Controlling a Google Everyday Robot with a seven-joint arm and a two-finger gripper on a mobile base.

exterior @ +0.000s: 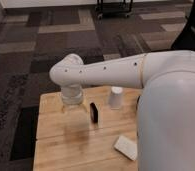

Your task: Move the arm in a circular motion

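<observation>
— What fills the frame?
— The glossy white arm (116, 72), reaching from the right across a wooden table (56, 145), its wrist turned down over the left half.
— And the gripper?
— The translucent gripper (74, 107) hangs low over the tabletop; spread or closed, I cannot tell. Nearby: a white cup (116, 97), a flat white block (127, 146), a small black object (94, 111).
</observation>
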